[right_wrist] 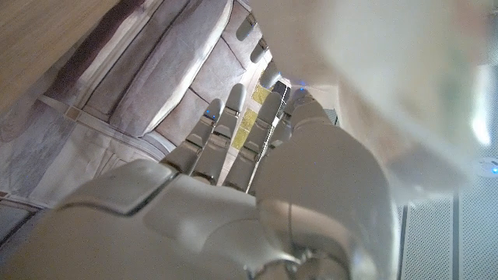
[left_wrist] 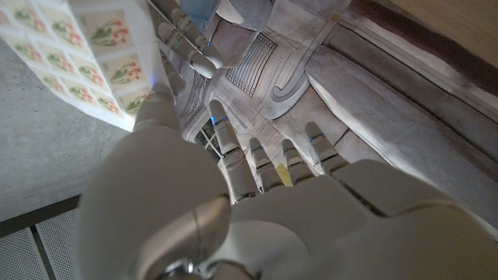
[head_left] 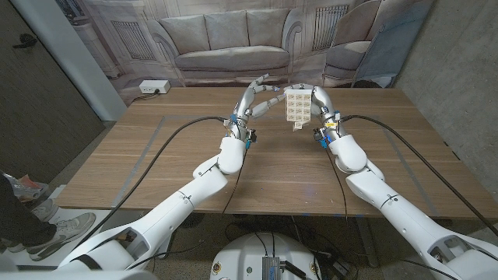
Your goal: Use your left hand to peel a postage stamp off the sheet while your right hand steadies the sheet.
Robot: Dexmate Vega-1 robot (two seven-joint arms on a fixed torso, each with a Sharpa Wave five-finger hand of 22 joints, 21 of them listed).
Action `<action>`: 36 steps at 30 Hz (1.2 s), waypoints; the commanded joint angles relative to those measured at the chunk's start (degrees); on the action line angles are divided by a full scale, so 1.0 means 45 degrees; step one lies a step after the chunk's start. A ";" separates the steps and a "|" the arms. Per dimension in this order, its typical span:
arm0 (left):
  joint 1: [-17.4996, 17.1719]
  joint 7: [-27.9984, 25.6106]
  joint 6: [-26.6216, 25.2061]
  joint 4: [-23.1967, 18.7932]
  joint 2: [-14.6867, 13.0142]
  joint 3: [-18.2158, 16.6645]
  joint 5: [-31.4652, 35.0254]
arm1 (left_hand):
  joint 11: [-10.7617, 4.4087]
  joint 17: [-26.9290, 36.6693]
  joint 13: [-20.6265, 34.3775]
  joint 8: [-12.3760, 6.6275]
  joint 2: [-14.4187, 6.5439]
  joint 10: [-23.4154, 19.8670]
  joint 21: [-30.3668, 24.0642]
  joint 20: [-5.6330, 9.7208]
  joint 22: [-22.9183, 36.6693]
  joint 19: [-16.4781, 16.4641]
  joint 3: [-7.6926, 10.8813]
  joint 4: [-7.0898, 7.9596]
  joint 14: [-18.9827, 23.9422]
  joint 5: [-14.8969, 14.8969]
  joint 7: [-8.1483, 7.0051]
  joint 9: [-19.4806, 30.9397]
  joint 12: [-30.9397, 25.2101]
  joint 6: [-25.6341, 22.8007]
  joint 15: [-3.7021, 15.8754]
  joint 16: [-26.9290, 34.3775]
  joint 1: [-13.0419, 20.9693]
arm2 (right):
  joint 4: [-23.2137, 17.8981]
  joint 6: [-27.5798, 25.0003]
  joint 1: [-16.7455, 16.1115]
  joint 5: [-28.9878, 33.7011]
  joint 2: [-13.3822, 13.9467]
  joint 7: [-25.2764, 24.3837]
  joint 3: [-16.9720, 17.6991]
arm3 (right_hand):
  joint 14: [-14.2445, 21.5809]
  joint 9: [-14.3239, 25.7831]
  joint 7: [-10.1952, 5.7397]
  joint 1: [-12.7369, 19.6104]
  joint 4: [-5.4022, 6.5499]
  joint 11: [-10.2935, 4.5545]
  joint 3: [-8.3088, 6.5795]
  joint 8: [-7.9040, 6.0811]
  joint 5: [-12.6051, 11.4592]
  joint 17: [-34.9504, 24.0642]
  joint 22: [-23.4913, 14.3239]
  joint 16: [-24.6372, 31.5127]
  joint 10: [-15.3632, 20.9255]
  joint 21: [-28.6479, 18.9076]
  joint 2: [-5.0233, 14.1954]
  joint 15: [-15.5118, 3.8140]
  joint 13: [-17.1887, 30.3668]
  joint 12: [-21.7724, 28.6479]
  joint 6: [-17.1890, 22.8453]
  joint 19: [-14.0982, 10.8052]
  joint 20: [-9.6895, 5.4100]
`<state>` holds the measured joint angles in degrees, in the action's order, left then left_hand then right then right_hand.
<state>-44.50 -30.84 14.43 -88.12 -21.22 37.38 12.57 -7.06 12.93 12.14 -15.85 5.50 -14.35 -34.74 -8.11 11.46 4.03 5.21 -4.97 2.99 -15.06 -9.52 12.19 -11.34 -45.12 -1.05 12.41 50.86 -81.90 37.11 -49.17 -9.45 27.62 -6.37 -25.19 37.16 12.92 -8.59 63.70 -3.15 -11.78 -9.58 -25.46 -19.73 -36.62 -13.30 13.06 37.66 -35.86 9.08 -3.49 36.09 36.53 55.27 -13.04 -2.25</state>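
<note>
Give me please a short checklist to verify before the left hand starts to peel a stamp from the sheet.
1. Right hand holds the stamp sheet: ok.
2. Sheet is raised off the table: ok.
3. Left hand is beside the sheet, fingers apart: ok.
4. Left fingers pinch one stamp: not ok, none gripped yet.
5. Stamp edge already lifted: cannot tell.

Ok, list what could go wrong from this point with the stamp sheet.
1. The right hand holds the stamp sheet up off the table; a pull could bend it or tug it loose.
2. The left hand has its fingers spread beside the sheet, so it may catch several stamps or miss an edge.
</note>
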 commanded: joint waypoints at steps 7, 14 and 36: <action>0.0453 0.2447 0.1214 -0.0055 -0.0814 0.0163 -0.0507 | 0.0345 0.0064 0.0087 0.0370 -0.0031 0.1118 0.0153 -0.0059 0.0053 0.0284 -0.0333 0.0042 -0.0664 -0.0427 -0.0249 0.0321 0.0071 0.1578 -0.0232 -0.0141 0.0070 | 0.0098 -0.0202 0.0120 -0.0199 -0.0024 0.0005 -0.0114 | 0.0007 0.3902 0.0034 -0.0114 0.0064 0.0029 -0.0096 -0.1055 -0.0064 -0.0037 -0.0008 -0.0036 -0.0064 -0.0164 0.0058 -0.2250 0.0076 0.0052 0.0186 -0.0036 -0.1310; 0.0228 0.1131 0.2739 0.0996 -0.0039 -0.0131 -0.0513 | -0.0137 0.0085 0.0080 -0.1017 -0.0586 0.0436 0.0050 0.0236 0.0043 -0.0045 -0.0147 -0.0144 -0.0214 -0.0646 -0.0199 0.0669 -0.0351 -0.0921 0.0201 0.0121 0.0798 | 0.0256 -0.0160 0.0095 -0.0478 -0.0223 -0.0094 -0.0094 | 0.0071 0.3847 0.0099 -0.0070 0.0036 0.0039 -0.0126 -0.1030 -0.0068 -0.0053 0.0018 -0.0012 -0.0026 -0.0227 0.0060 -0.2250 0.0096 0.0075 0.0245 -0.0106 -0.1250; -0.0108 0.0833 0.2779 0.1081 0.0365 -0.0521 -0.0456 | -0.0437 0.0094 0.0031 -0.1140 -0.1082 -0.0519 -0.0230 0.0379 0.0059 -0.0503 -0.0202 -0.0025 0.0576 -0.0325 0.0107 0.0331 -0.0475 -0.1006 0.0611 0.0296 0.0941 | 0.2143 0.1312 0.0457 -0.2059 -0.1294 0.0840 -0.0124 | 0.0160 0.3830 0.0164 -0.0077 0.0019 0.0046 -0.0168 -0.1043 -0.0106 -0.0027 0.0101 -0.0037 0.0088 -0.0320 0.0000 -0.2239 0.0077 0.0097 0.0388 -0.0069 -0.1186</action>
<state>-44.46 -25.73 26.89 -83.79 -20.59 35.75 9.80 -8.85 13.20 12.24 -20.57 0.81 -15.98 -35.25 -6.06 11.61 1.98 4.51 -5.21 5.10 -16.63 -9.41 13.60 -13.50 -48.65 1.82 13.74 55.51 -73.74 41.43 -47.44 -18.33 22.46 -3.71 -25.62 37.49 12.94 -9.00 63.01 -3.01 -11.60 -10.08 -26.52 -19.86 -36.62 -12.77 13.06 37.47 -36.74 8.79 -3.59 36.25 36.75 55.67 -13.05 -2.25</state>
